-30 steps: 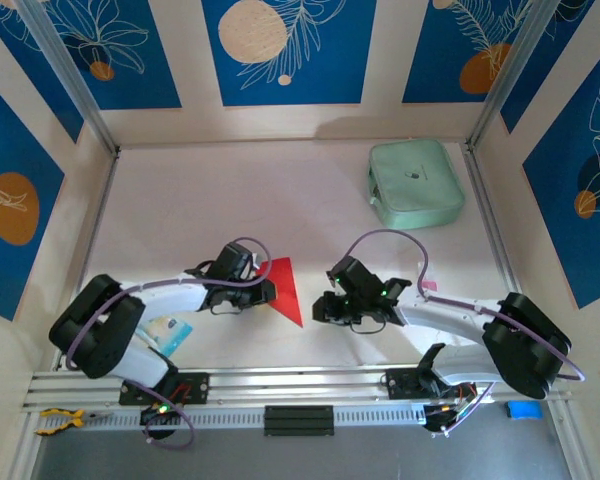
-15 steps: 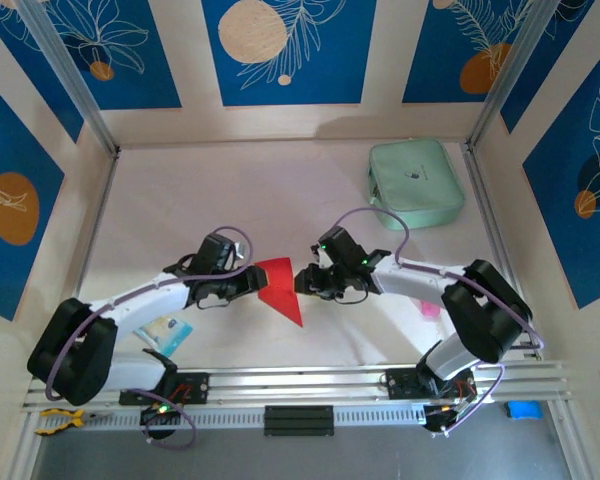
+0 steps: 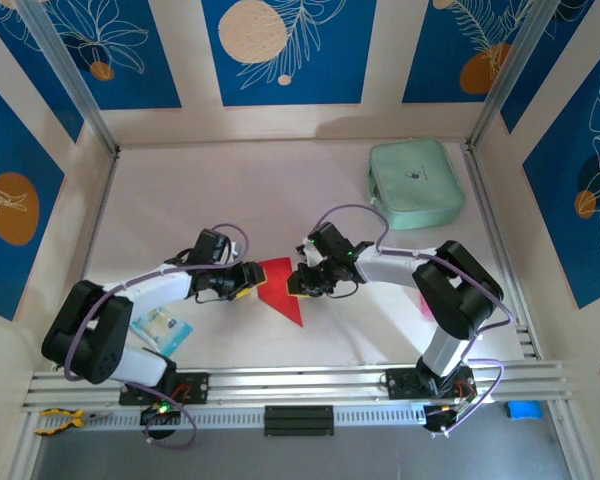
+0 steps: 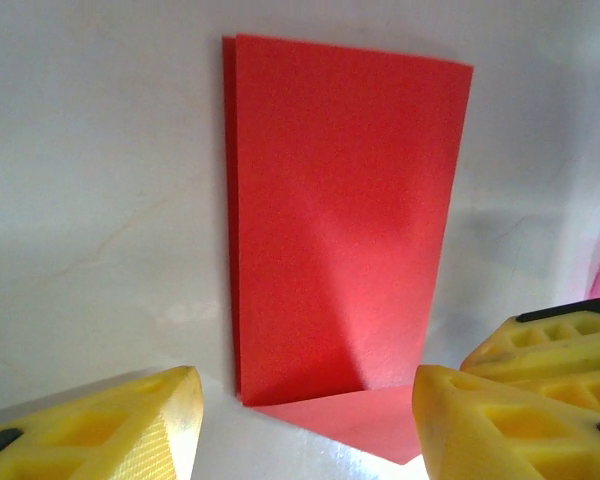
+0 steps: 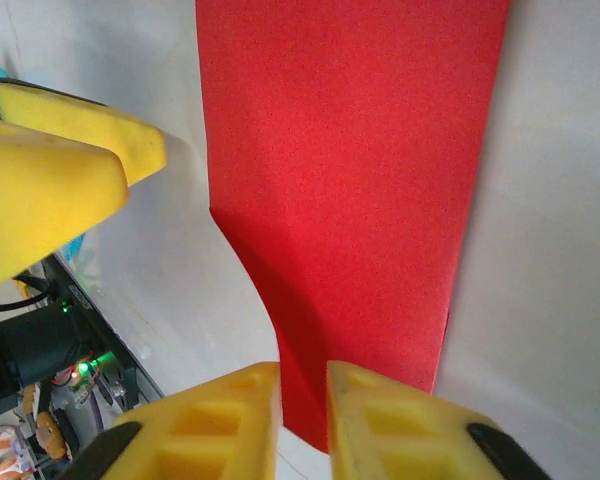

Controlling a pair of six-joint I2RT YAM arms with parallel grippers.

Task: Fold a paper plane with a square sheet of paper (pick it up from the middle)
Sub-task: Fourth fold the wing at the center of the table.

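Lying flat mid-table [image 3: 230, 200]: folded red paper [image 3: 278, 288]. Left gripper [image 4: 305, 390] spread, one finger either side of the paper's end. Right gripper [image 5: 303, 385] nearly pressed together, not yet pinching the opposite edge.

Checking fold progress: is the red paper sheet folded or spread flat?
Folded: the red paper sheet is narrow with one pointed end, and the left wrist view shows a doubled edge.
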